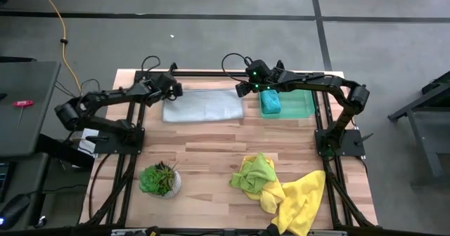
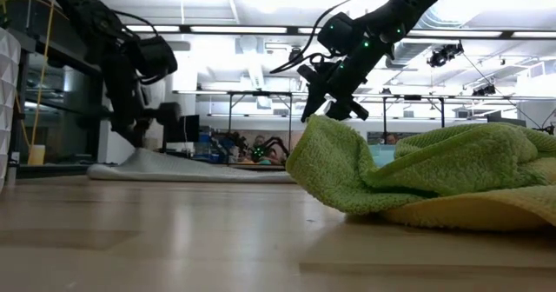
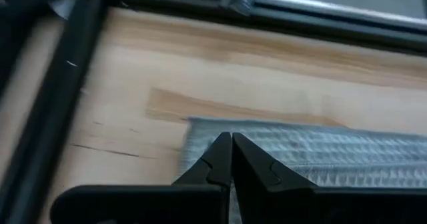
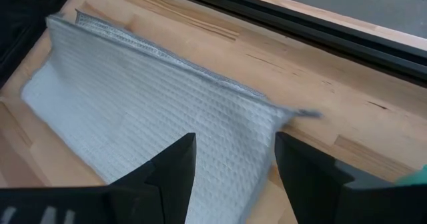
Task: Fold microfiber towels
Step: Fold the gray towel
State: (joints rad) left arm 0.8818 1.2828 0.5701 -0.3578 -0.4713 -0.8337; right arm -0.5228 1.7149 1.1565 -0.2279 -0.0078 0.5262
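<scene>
A pale grey-white towel [image 1: 204, 106] lies folded into a long rectangle at the table's far middle. My left gripper [image 1: 174, 90] is shut at its far left corner [image 3: 195, 127]. My right gripper [image 1: 242, 90] hangs open just above its far right corner [image 4: 283, 112] and touches nothing. A teal towel [image 1: 270, 102] lies folded on the flat green tray [image 1: 304, 102] at the far right. A lime green towel [image 1: 256, 173] and a yellow towel [image 1: 302, 201] lie crumpled together at the near right. My left gripper has its shut fingers [image 3: 220, 159] on the grey towel near its far left corner, slanting down from the table's left side. The tips hide the place of contact. In the low view the towel rises to a small peak [image 2: 143, 157] under the gripper, and the remainder lies on the table.
A small potted plant [image 1: 160, 180] stands at the near left. The black frame rail [image 1: 211, 74] runs along the far edge just behind both grippers. Bare wood lies across the table's middle [image 1: 204, 148].
</scene>
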